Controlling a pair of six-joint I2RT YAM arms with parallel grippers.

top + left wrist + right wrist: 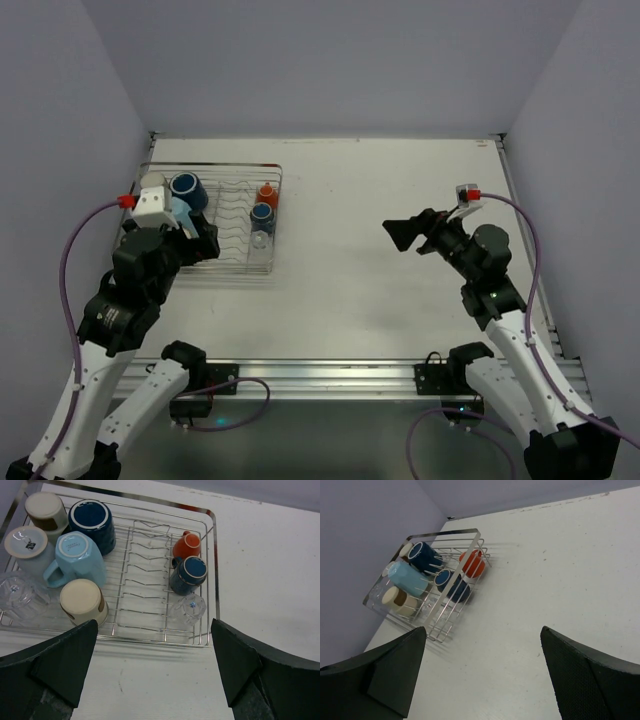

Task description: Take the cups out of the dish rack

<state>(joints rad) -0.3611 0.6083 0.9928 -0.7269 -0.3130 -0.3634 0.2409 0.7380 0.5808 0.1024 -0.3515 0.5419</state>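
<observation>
Dish rack point(150, 641), one, at the table's point(400, 180) far left; cups in it, nine, all upturned: navy cups point(92, 522), two; light blue mug point(77, 560), one; orange cup point(187, 545), one; grey cup point(25, 547), one, base sticker unreadable; cream cups point(82, 600), two; clear glasses point(189, 607), two. Left gripper point(153, 627) spread wide, empty, above the rack's near rim; right gripper point(482, 630) spread wide, empty, raised over the table, well apart from the rack.
</observation>
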